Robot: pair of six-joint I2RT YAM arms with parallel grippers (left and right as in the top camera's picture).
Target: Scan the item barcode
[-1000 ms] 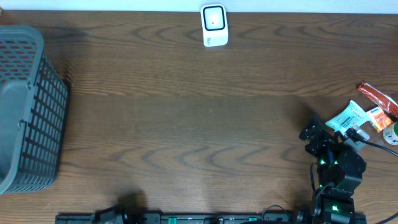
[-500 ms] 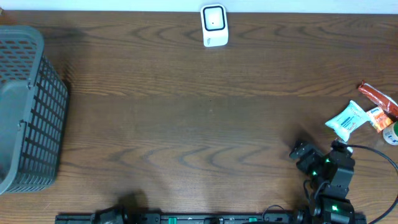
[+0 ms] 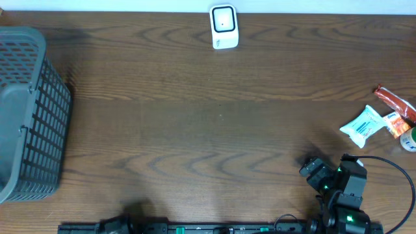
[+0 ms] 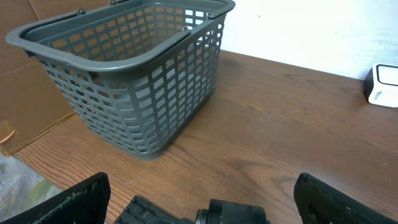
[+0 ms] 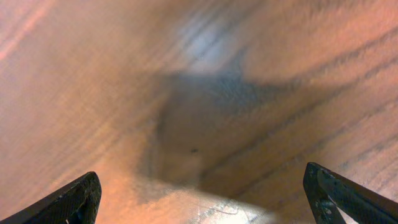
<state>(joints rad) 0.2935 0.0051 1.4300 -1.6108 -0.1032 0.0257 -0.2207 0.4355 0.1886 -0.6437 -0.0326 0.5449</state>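
Jaws spread wide and empty, the right gripper (image 3: 312,173) faces the table (image 3: 195,130), its arm folded low, near the white packet (image 3: 363,125) on the robot's side. The left gripper (image 4: 202,200), equally spread, sits well left of that packet.

The worktop (image 3: 195,130) is dark brown wood with a wavy grain running along its length. Behind the worktop's far edge rises a plain white wall (image 4: 311,31). Beyond the worktop's left end stands brown cardboard (image 4: 28,99). The light is even, leaving only soft shadows on the worktop.

Black right arm (image 3: 344,187) with green lights (image 3: 338,171), looping black cable (image 3: 374,158), dark fingers (image 5: 74,199).
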